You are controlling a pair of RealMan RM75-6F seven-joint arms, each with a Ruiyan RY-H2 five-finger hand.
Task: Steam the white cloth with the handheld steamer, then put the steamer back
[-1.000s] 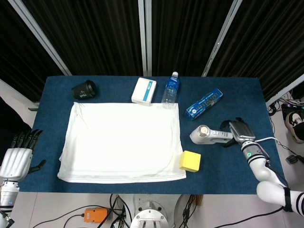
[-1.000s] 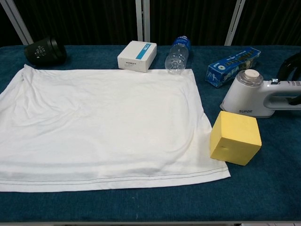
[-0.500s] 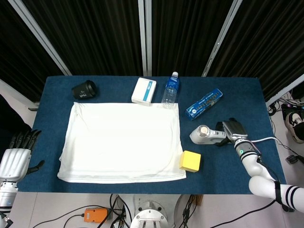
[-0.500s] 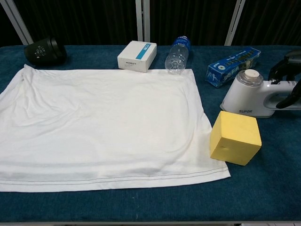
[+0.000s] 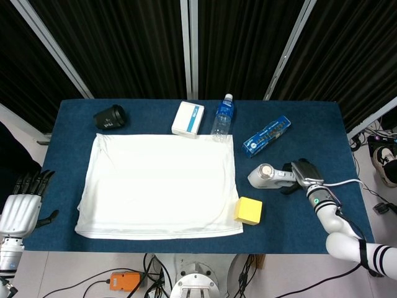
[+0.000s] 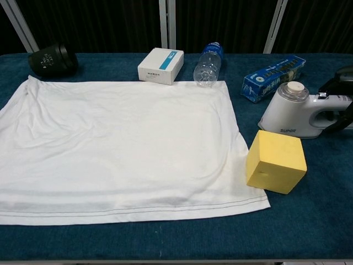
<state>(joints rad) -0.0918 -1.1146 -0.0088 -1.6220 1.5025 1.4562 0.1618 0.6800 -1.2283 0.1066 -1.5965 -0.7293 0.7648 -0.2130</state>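
The white cloth [image 5: 158, 183] lies spread flat over the left and middle of the blue table [image 5: 298, 118]. The white handheld steamer [image 5: 267, 176] rests on the table just right of the cloth, its round head toward the cloth. My right hand [image 5: 305, 173] wraps its dark fingers around the steamer's handle. In the chest view the steamer [image 6: 292, 116] stands on its base, and the right hand's fingers [image 6: 337, 83] curl over the handle at the frame's edge. My left hand [image 5: 22, 205] hangs off the table's left side, fingers apart, holding nothing.
A yellow block [image 5: 248, 210] sits at the cloth's near right corner, close in front of the steamer. Along the far edge stand a black cup [image 5: 110, 117], a white box [image 5: 188, 118], a lying water bottle [image 5: 221, 118] and a blue packet [image 5: 267, 135].
My right hand has slid left along the handle toward the steamer's head and closed around it. The steamer stays on the table. The left hand has not moved.
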